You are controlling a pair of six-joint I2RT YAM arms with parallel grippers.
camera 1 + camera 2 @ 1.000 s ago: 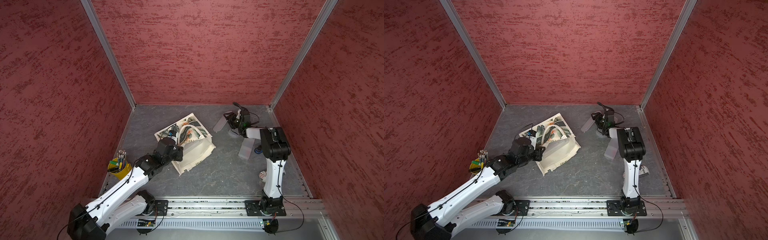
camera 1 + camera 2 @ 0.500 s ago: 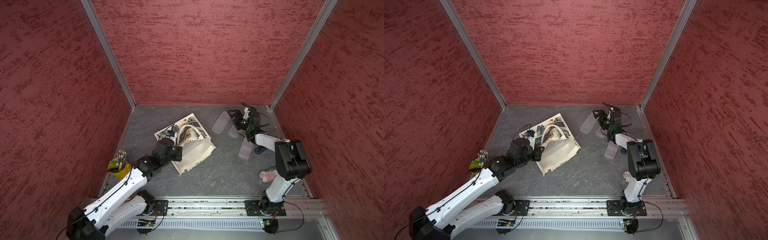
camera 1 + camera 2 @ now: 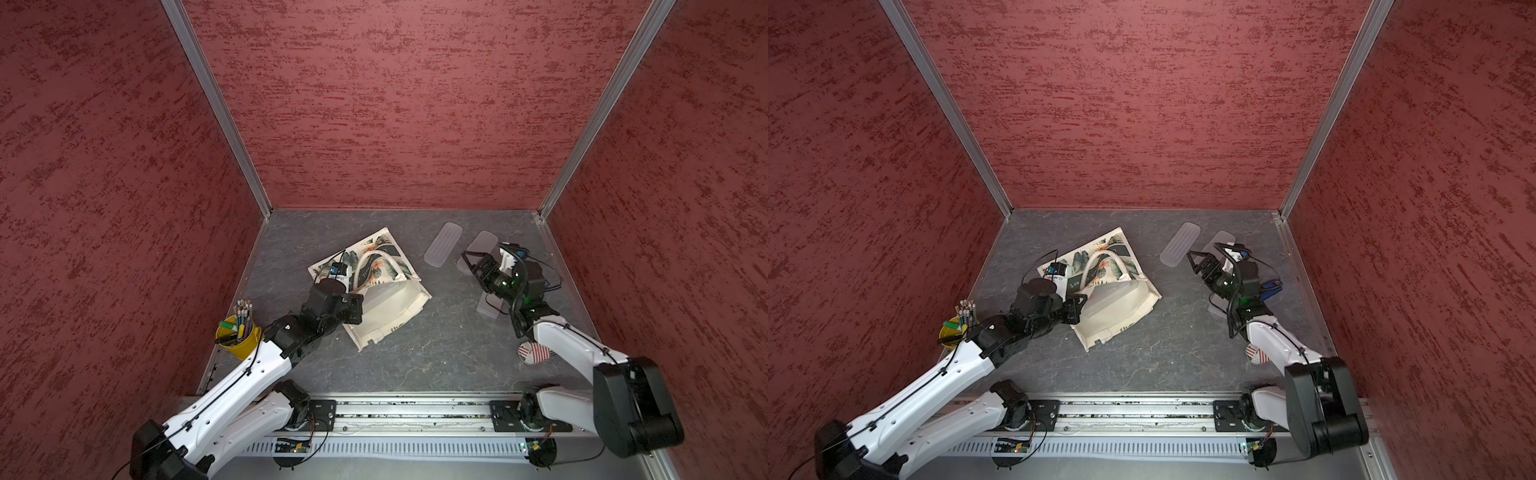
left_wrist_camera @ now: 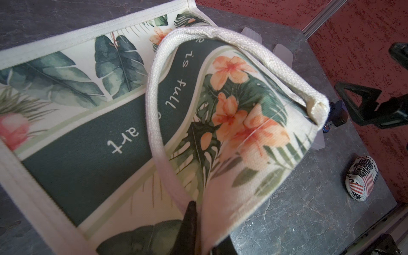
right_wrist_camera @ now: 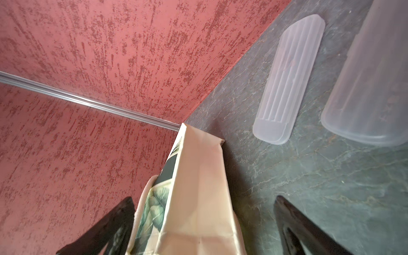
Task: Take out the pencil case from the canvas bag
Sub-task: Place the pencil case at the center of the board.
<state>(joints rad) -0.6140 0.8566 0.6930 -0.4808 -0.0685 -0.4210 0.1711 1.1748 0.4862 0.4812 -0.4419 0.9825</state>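
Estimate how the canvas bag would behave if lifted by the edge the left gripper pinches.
The canvas bag is probably floppy: the side pinched by the left gripper bows while the rest lies flat. It is likely light, since one small pinch holds that side up. It is unlikely to roll, but may slump shut.

The right gripper [image 3: 482, 254] has been opened wide and drawn back nearward from the frosted translucent plastic case [image 3: 484, 241]; its arm's black elbow [image 3: 631, 409] has been swung to the near right.
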